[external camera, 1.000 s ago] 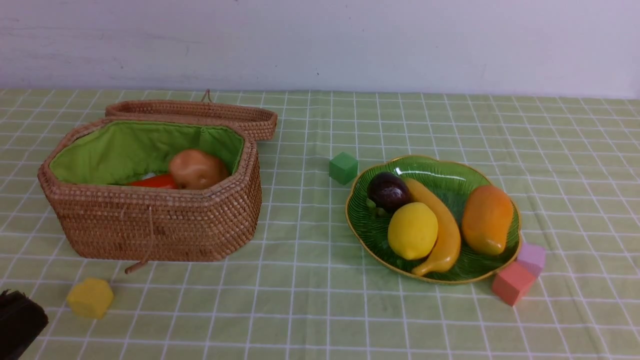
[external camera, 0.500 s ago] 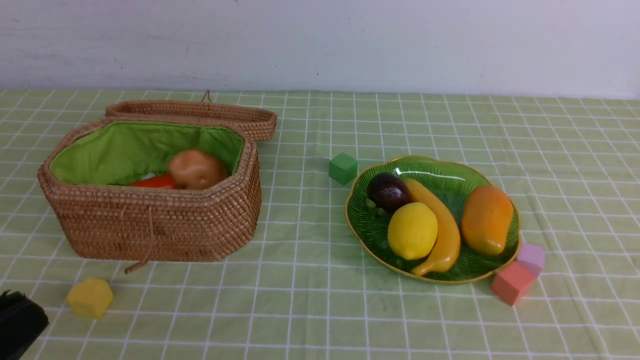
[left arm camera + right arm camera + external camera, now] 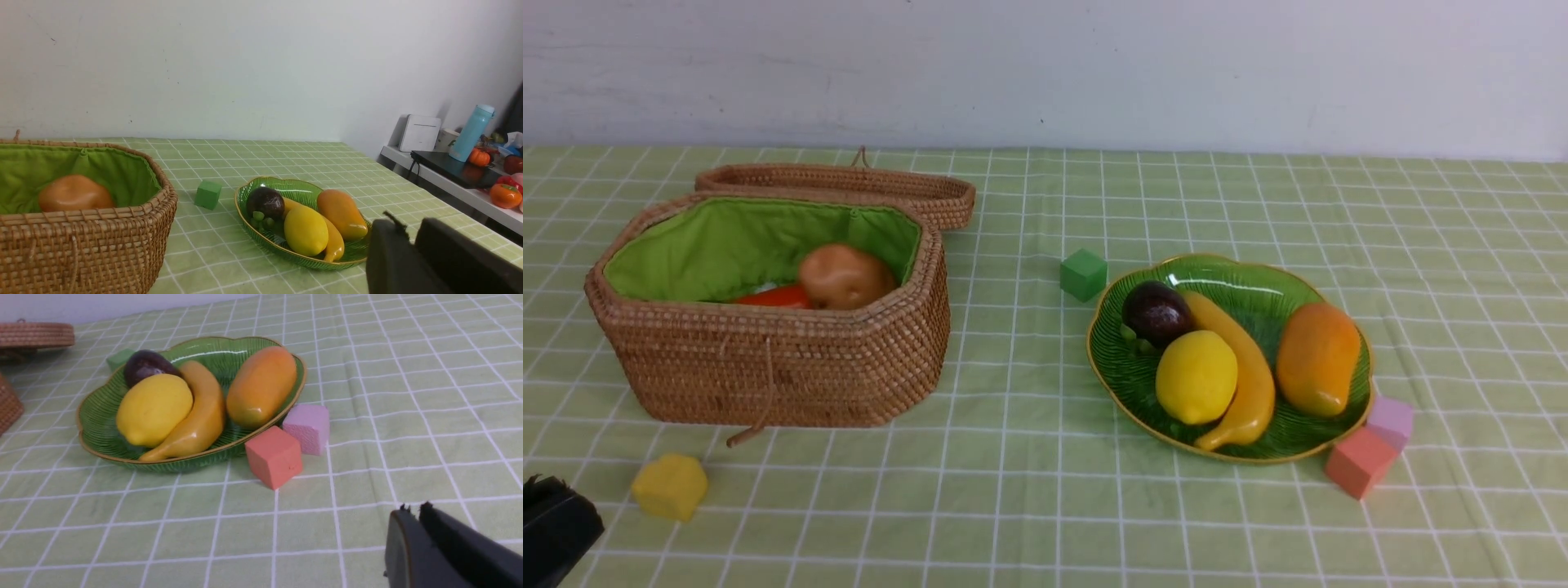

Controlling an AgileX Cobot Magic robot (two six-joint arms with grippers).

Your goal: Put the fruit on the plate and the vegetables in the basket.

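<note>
Between the basket [image 3: 768, 327] and the plate [image 3: 1233, 359] you have a broad open lane of tablecloth [image 3: 1013, 457], narrowed only at the far end by the green block [image 3: 1084, 274] just beside the plate's rim. The pink block [image 3: 1357, 462] and lilac block [image 3: 1391, 420] crowd the plate's near right edge. A yellow block [image 3: 671, 487] sits in front of the basket, whose lid [image 3: 849, 186] lies open behind it.

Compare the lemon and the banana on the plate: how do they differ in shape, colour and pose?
The lemon is round and plump; the banana is long, thin and curved. The lemon is bright matte yellow; the banana is a deeper orange-yellow and glossy. The lemon sits compactly near the plate's near side; the banana stretches across it, from beside the mangosteen to the near rim. Both are yellowish and touch each other.
</note>
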